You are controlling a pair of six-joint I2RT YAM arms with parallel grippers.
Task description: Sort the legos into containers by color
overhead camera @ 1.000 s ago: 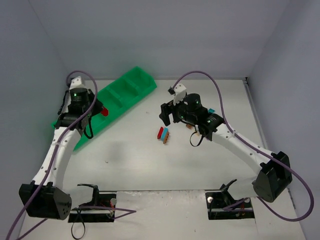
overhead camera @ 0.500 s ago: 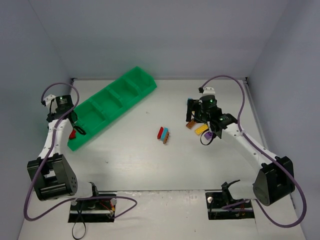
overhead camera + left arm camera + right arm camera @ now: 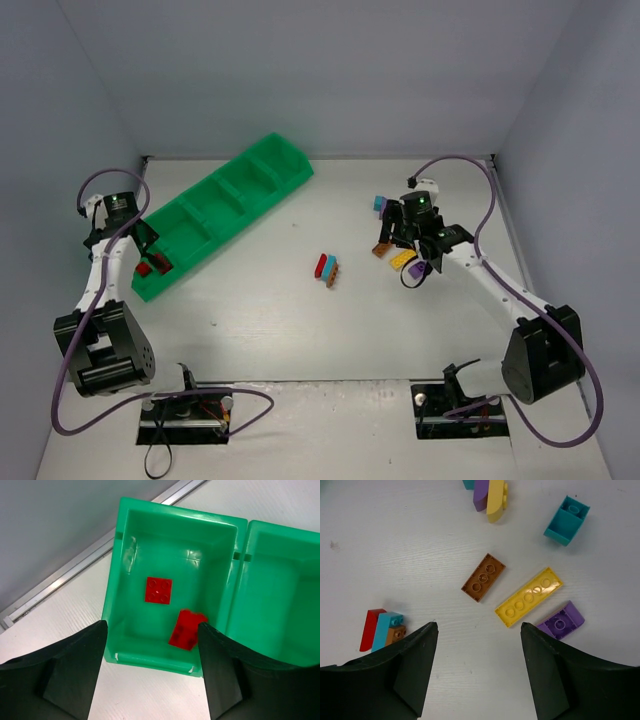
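From overhead, the long green tray [image 3: 250,175] lies slanted at the far left of the table [image 3: 250,320], and the left gripper [image 3: 147,250] hangs over its nearest end compartment [image 3: 160,262], where red shows inside. Across the table, the right gripper [image 3: 396,238] hovers above a scatter of loose legos, with a three-brick stack [image 3: 327,268] lying well apart near the middle. On the left wrist camera, the fingers are spread wide with nothing between them. Below, a red square brick [image 3: 158,589] lies flat on the compartment floor, and a second red brick [image 3: 187,630] shows tilted and blurred near the dividing wall; whether it is lying flat I cannot tell. The neighbouring compartment [image 3: 280,595] shows only green. On the right wrist camera, the jaws again stand apart and grip nothing. Beneath them lie a brown plate [image 3: 483,577] and a yellow plate [image 3: 529,596] side by side, a purple brick [image 3: 561,622] just beside the yellow, a teal brick [image 3: 566,520] upside down farther off, and a purple-and-yellow stack [image 3: 490,497] at the top edge.
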